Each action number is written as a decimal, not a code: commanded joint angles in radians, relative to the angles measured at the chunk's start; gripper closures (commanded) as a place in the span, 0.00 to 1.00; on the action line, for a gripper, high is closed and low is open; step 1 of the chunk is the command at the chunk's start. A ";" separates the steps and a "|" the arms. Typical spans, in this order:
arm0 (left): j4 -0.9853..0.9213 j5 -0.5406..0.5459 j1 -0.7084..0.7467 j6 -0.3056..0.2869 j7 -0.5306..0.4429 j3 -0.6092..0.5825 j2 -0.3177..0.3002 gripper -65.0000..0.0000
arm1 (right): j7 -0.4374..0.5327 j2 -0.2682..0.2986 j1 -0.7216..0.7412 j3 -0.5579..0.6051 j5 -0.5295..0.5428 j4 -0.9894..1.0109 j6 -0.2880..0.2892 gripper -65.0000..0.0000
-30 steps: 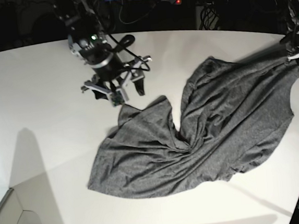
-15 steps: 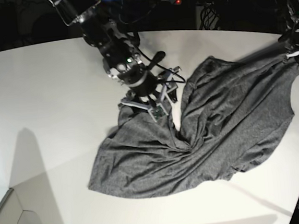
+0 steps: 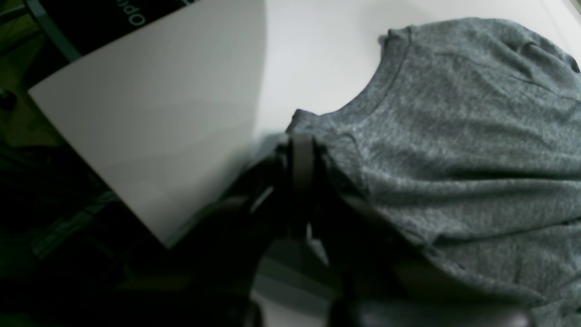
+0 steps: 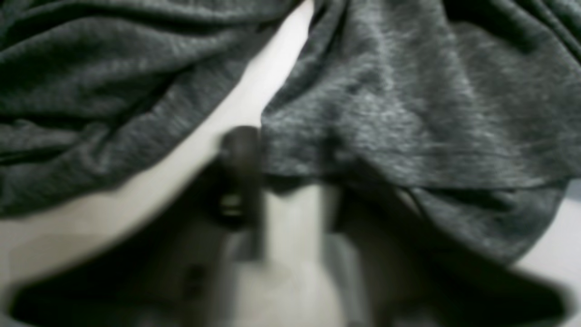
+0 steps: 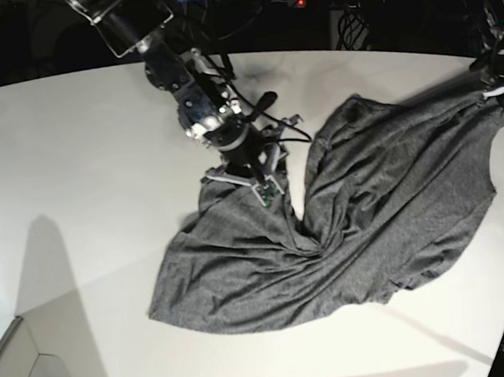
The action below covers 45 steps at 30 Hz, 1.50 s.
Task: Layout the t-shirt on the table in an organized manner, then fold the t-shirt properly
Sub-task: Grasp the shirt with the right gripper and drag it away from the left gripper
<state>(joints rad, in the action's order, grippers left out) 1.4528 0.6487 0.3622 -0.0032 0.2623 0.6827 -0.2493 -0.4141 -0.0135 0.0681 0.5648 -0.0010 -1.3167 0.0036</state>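
**Spotter:** Where is the shirt lying for you?

**Operator:** I'm seeing the heathered dark grey knit t-shirt (image 5: 343, 225) sprawling rumpled across the middle and right of the smooth white surface (image 5: 74, 169), bunching into a twist near its centre. A strip of bare white is showing between two folds in the right wrist view.

**Spotter:** And your jaws?

**Operator:** My left gripper (image 3: 302, 150) is sitting at the surface's far right edge, its jaws pressing together on the shirt's corner beside the neckline. My right gripper (image 5: 254, 186) is coming down over the shirt's upper left edge; I cannot tell whether its jaws are pinching fabric, because that view is blurring.
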 commanded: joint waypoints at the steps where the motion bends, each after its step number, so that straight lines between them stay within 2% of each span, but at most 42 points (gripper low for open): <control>1: 0.016 0.001 -0.004 -0.002 -0.022 0.006 -0.015 1.00 | 0.021 0.001 0.006 -0.006 0.000 -0.017 -0.004 0.91; 2: 0.016 0.001 -0.005 -0.002 -0.022 0.006 -0.017 1.00 | 0.021 0.005 0.002 -0.007 0.000 -0.017 -0.004 1.00; 7: 0.016 0.001 -0.022 -0.002 -0.022 0.006 -0.018 1.00 | 0.021 0.007 -0.027 -0.104 0.000 -0.040 -0.004 1.00; 11: 0.016 0.001 -0.021 -0.002 -0.022 0.012 -0.022 1.00 | 0.021 0.057 -0.113 -0.190 0.000 -0.209 -0.004 1.00; 14: 0.021 0.004 -0.022 -0.002 -0.022 0.012 -0.022 1.00 | 0.021 0.117 -0.189 -0.246 0.000 -0.366 -0.004 1.00; 19: 0.030 0.010 -0.021 -0.002 -0.022 0.009 -0.022 1.00 | 0.022 0.160 -0.268 -0.386 0.000 -0.501 -0.004 1.00; 24: 0.030 0.012 -0.021 -0.002 -0.022 0.006 -0.022 1.00 | 0.028 0.162 -0.301 -0.590 0.002 -0.524 0.000 1.00; 29: 0.030 0.012 -0.024 -0.002 -0.022 0.006 -0.022 1.00 | 0.027 0.160 -0.301 -0.722 0.002 -0.525 0.002 1.00; 38: 0.030 0.012 -0.025 -0.002 -0.022 0.006 -0.015 1.00 | 0.024 0.155 -0.251 -0.750 0.002 -0.538 0.002 1.00; 45: 0.024 0.012 -0.041 -0.002 -0.022 -0.013 -0.017 1.00 | 0.021 0.155 -0.112 -0.636 0.003 -0.533 0.002 1.00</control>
<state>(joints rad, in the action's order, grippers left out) 1.4639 0.6582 0.3267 -0.0025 0.2611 0.6670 -0.2508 -0.4240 0.1337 -0.0597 -0.0685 0.0067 -1.8336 0.0059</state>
